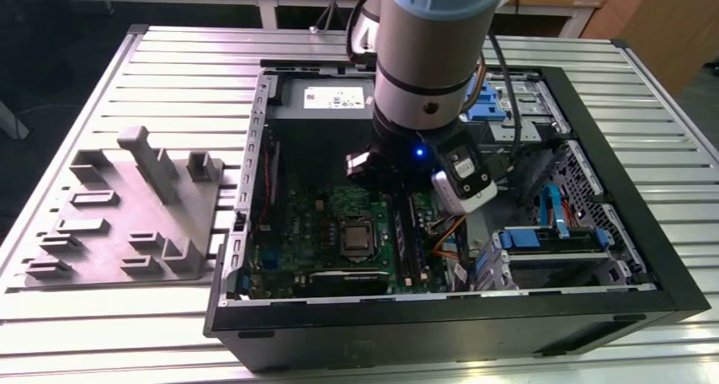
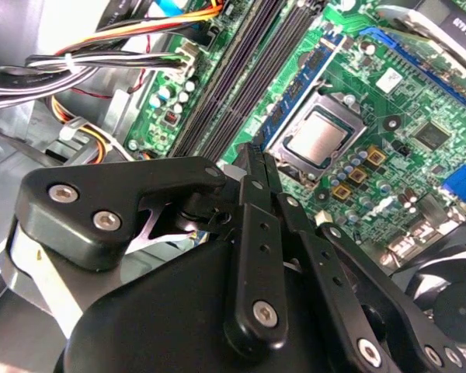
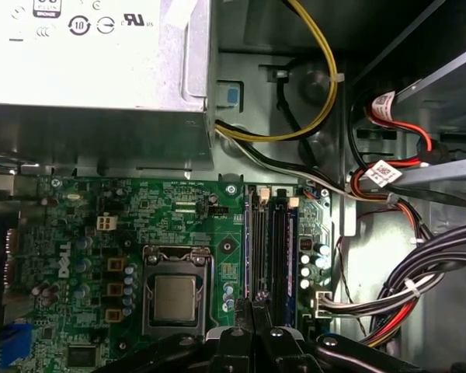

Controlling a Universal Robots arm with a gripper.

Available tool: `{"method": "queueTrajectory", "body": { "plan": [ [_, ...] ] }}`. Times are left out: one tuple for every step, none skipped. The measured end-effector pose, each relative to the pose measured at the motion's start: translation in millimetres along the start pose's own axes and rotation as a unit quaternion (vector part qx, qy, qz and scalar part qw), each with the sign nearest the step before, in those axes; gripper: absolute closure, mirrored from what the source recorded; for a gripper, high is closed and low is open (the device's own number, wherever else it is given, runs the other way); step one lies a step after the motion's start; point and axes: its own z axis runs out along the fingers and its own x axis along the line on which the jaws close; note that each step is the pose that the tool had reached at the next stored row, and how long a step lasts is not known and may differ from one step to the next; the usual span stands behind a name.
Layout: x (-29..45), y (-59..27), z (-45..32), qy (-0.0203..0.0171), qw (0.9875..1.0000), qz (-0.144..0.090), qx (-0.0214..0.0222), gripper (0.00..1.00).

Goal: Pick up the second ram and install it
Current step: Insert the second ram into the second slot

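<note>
My gripper point(image 2: 252, 151) hangs low inside the open computer case point(image 1: 629, 190), just above the long black slots point(image 3: 254, 241) beside the CPU socket point(image 3: 175, 299). In both wrist views its black fingers point(image 3: 241, 330) are pressed together, and I can make out nothing between them. A narrow dark blue strip point(image 3: 291, 256), which looks like a ram, stands along the slot row on the side away from the socket. I cannot tell whether it is the second ram. In the exterior view the arm point(image 1: 433, 81) hides the fingertips.
The power supply point(image 3: 93, 62) sits beyond the motherboard point(image 1: 303, 232). Bundled cables point(image 3: 404, 264) and a drive cage point(image 1: 556, 241) crowd the side of the slots away from the socket. A grey fixture point(image 1: 124, 216) lies on the slatted table at the exterior view's left.
</note>
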Motion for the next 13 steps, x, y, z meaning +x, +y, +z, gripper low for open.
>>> {"method": "queueTrajectory", "body": {
  "plan": [
    [0.0,0.0,0.3,0.0000,1.0000,0.000,-0.0001,0.89],
    [0.0,-0.1,0.4,0.0001,1.0000,0.000,-0.0002,0.89],
    [0.0,0.0,0.6,0.0000,1.0000,0.000,-0.0007,0.89],
    [0.0,0.0,0.6,0.0000,1.0000,0.000,-0.0008,0.89],
    [0.0,0.0,0.6,0.0000,1.0000,0.000,-0.0007,0.89],
    [0.0,0.0,0.6,0.0000,1.0000,0.000,-0.0008,0.89],
    [0.0,0.0,0.6,0.0000,1.0000,0.000,-0.0008,0.89],
    [0.0,0.0,0.6,0.0000,1.0000,0.000,-0.0008,0.89],
    [0.0,0.0,0.6,0.0000,1.0000,0.000,-0.0008,0.89],
    [0.0,0.0,0.5,0.0000,1.0000,0.000,-0.0008,0.89],
    [0.0,0.0,0.6,0.0000,1.0000,0.000,-0.0008,0.89],
    [0.0,0.0,0.6,0.0000,1.0000,0.000,-0.0009,0.89],
    [0.0,0.0,0.6,0.0000,1.0000,0.000,-0.0009,0.89]
  ]
}}
